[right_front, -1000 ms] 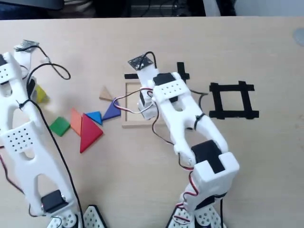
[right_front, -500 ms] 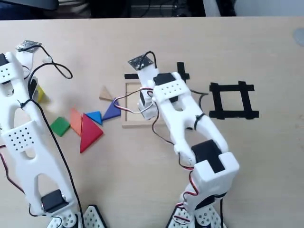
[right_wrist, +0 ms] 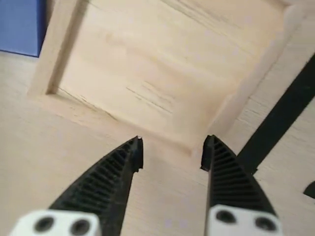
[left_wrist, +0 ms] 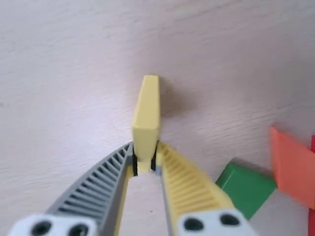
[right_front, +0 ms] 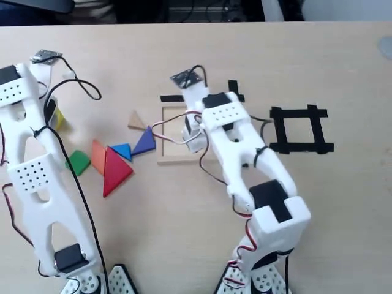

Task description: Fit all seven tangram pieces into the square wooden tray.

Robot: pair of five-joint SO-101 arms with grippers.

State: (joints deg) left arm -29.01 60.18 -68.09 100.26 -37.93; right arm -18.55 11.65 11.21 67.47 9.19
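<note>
My left gripper [left_wrist: 144, 160] is shut on the yellow piece [left_wrist: 146, 110], which stands on its edge just over the tabletop at the far left [right_front: 57, 118]. To its right lie the green piece [right_front: 78, 162], orange piece [right_front: 98, 157], red triangle [right_front: 116, 172], small blue triangle [right_front: 121, 150], purple-blue triangle [right_front: 144, 143] and a wood-coloured triangle [right_front: 136, 120]. The square wooden tray [right_front: 166, 160] has nothing inside where it shows [right_wrist: 162, 73]. My right gripper [right_wrist: 171, 150] hangs open over the tray's rim, near a corner, and its arm [right_front: 226, 131] covers much of the tray.
A black tape square [right_front: 300, 130] is marked on the table right of the tray, and a tape strip [right_wrist: 280, 118] runs beside the tray. The green piece [left_wrist: 246, 187] and orange piece [left_wrist: 293, 164] lie close to the left gripper.
The left arm has shifted a little to the right with the yellow piece in its grip. The right arm has edged slightly right over the tray.
</note>
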